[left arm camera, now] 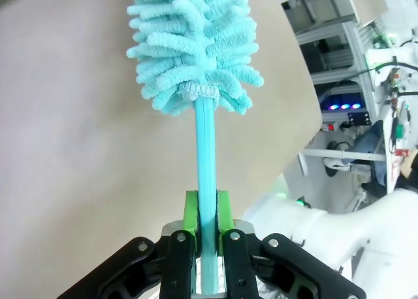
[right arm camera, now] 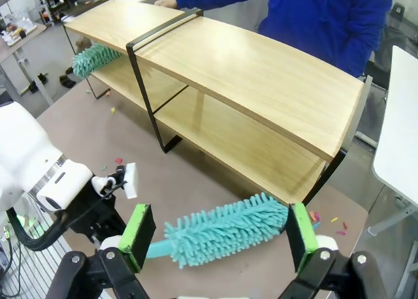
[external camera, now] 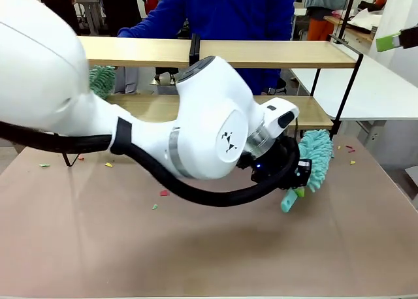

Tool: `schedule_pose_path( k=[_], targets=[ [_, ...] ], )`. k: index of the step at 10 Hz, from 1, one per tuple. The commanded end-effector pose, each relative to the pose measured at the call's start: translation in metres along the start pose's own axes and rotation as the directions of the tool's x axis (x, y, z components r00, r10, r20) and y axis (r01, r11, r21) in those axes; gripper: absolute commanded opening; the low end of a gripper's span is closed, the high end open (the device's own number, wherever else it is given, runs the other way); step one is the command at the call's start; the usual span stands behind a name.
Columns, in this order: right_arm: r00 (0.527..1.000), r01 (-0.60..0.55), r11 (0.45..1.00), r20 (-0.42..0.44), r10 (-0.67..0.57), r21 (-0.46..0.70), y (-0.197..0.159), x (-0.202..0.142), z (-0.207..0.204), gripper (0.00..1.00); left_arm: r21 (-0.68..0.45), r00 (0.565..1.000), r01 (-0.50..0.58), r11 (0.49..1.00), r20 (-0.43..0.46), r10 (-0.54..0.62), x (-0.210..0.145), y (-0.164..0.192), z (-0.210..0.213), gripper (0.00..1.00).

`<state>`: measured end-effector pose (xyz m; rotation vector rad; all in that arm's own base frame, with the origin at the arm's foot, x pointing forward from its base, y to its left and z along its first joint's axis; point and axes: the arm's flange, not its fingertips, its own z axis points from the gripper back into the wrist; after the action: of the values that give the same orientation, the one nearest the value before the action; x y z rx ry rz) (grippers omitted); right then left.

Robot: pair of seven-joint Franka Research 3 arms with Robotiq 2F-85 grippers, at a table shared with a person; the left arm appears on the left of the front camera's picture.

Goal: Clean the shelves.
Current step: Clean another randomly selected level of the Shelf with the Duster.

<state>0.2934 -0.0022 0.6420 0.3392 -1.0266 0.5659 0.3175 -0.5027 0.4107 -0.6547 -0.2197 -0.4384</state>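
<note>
The shelves [external camera: 274,53] stood at the far side of the table [external camera: 196,260], between the robot and a person [external camera: 241,12] in a blue top. The unit looked like a wide, low rack. An upper board [right arm camera: 261,70] and a lower board [right arm camera: 241,149] of pale wood sat in a thin black frame [right arm camera: 330,175], with a black centre post [right arm camera: 151,96] dividing the span. Both boards appeared unmarked. Small coloured scraps [external camera: 163,193] lay on the table in front of the rack.

The step in hand appeared to be the approach to a wiping pass. The left gripper [left arm camera: 208,207] was clamped firmly on the handle [left arm camera: 206,155] of a teal duster [left arm camera: 196,38]. Its fluffy head hung just above the table, near the right end of the lower board and just in front of the frame's right leg. No contact with either board was evident. The right gripper [right arm camera: 219,237] hovered high above that end with its jaws spread wide, holding nothing.

The next move likely calls for the following:
- Raise the head slightly and carry it in over the lower board.
- Sweep along the wood, stopping short of the centre post.
- Keep the wrist clear of the upper board's edge.

A second duster [external camera: 101,80] lay at the left end of the lower board.
</note>
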Motion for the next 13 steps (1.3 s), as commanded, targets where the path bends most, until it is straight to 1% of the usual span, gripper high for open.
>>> schedule_pose_path(
  k=[1, 2, 3, 5, 6, 7, 8, 9, 10, 11, 13],
  targets=[
    [1.0, -0.005, 1.0, 0.002, 0.005, 0.006, 0.0, -0.001, -0.001, 1.0, 0.021, 1.0, 0.022, 1.0, -0.008, -0.021, -0.033, 0.033, 0.045, 0.13],
    [1.0, -0.005, 1.0, 0.002, 0.005, 0.006, 0.0, -0.001, -0.001, 1.0, 0.049, 1.0, 0.027, 0.998, -0.013, -0.027, -0.049, 0.046, 0.064, 0.13],
    [1.0, -0.005, 1.0, 0.002, 0.005, 0.006, 0.0, -0.001, -0.001, 1.0, 0.036, 0.998, 0.038, 0.999, -0.059, -0.036, -0.067, 0.062, 0.09, 0.13],
    [1.0, -0.005, 1.0, 0.002, 0.005, 0.006, 0.0, -0.001, -0.001, 1.0, -0.047, 0.991, 0.08, 0.996, -0.099, -0.084, -0.108, 0.087, 0.142, 0.13],
    [1.0, -0.005, 1.0, 0.002, 0.005, 0.006, 0.0, -0.001, -0.001, 1.0, -0.125, 0.983, 0.133, 0.983, -0.113, -0.147, -0.13, 0.094, 0.166, 0.13],
    [1.0, -0.005, 1.0, 0.002, 0.005, 0.006, 0.0, -0.001, -0.001, 1.0, -0.161, 0.982, 0.154, 0.975, -0.085, -0.169, -0.143, 0.102, 0.186, 0.13],
    [1.0, -0.005, 1.0, 0.002, 0.005, 0.006, 0.0, -0.001, -0.001, 1.0, -0.157, 0.99, 0.134, 0.978, -0.025, -0.14, -0.151, 0.112, 0.201, 0.13],
    [1.0, -0.005, 1.0, 0.002, 0.005, 0.006, 0.0, -0.001, -0.001, 1.0, -0.136, 0.991, 0.13, 0.982, -0.004, -0.131, -0.157, 0.118, 0.209, 0.13],
    [1.0, -0.005, 1.0, 0.002, 0.005, 0.006, 0.0, -0.001, -0.001, 1.0, -0.109, 0.992, 0.12, 0.987, -0.029, -0.124, -0.156, 0.119, 0.207, 0.13],
    [1.0, -0.005, 1.0, 0.002, 0.005, 0.006, 0.0, -0.001, -0.001, 1.0, -0.146, 0.99, 0.127, 0.981, -0.043, -0.135, -0.117, 0.091, 0.202, 0.13],
    [1.0, -0.005, 1.0, 0.002, 0.005, 0.006, 0.0, -0.001, -0.001, 1.0, -0.146, 0.99, 0.127, 0.981, -0.043, -0.135, -0.117, 0.091, 0.202, 0.13]
  ],
)
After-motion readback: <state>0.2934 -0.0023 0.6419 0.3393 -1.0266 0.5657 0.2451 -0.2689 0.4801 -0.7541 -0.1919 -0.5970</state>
